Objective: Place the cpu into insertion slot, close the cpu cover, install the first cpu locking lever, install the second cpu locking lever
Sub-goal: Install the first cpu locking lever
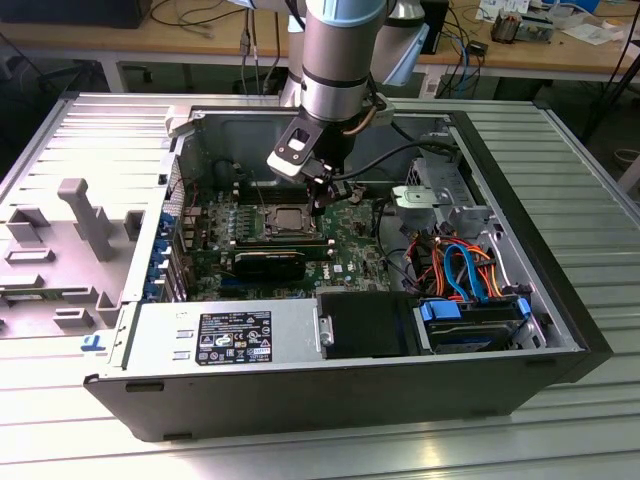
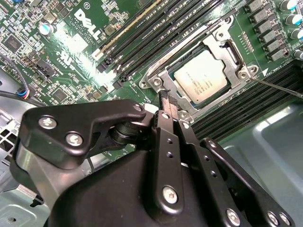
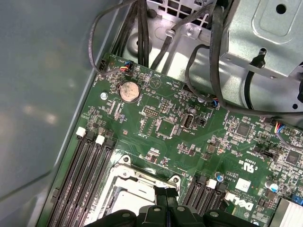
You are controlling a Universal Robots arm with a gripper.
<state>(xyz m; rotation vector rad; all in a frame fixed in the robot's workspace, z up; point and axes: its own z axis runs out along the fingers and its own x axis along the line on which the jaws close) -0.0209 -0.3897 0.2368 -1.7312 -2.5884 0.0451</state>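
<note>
The chip (image 2: 202, 78) is seated in the socket (image 2: 152, 78), framed by the thin metal cover (image 2: 226, 45) laid over its edges. It is judged light, stiff and fragile, best held by its edges only. The gripper (image 3: 166, 193) is held at the socket's rim, fingers drawn together, with nothing seen between them.

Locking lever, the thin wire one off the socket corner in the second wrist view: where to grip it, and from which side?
Take the locking lever on its straight free run, clear of the cpu cover. It is a thin rod standing up from the socket corner, so probably come from above, with the fingers straddling it across its length.
</note>
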